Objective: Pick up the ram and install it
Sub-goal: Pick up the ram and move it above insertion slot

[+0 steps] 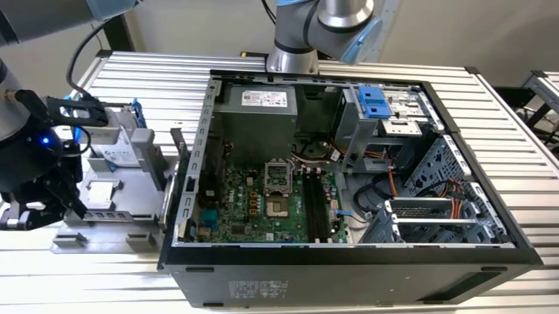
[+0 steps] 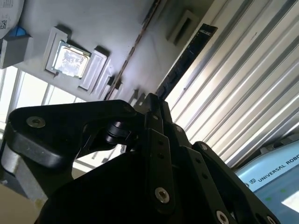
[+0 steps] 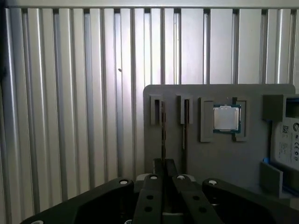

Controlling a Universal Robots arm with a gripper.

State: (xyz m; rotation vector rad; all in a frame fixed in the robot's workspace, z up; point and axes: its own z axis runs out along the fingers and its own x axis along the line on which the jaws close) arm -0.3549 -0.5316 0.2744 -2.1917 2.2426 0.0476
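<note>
The ram (image 3: pixel 163 133) stands on edge in a slot of the grey tray (image 3: pixel 224 161), with the jaws of the gripper (image 3: pixel 164 164) closed together on its thin edge. The tray lies on the ribbed table (image 1: pixel 506 131), to the exterior view's left of the open computer case (image 1: pixel 349 258).

The worktop (image 1: pixel 506 124) is ribbed bare metal, softly shiny. The grey tray (image 3: pixel 219 158) looks matt plastic; the tool (image 3: pixel 164 163) is matt black with bright screws (image 3: pixel 212 182).
</note>
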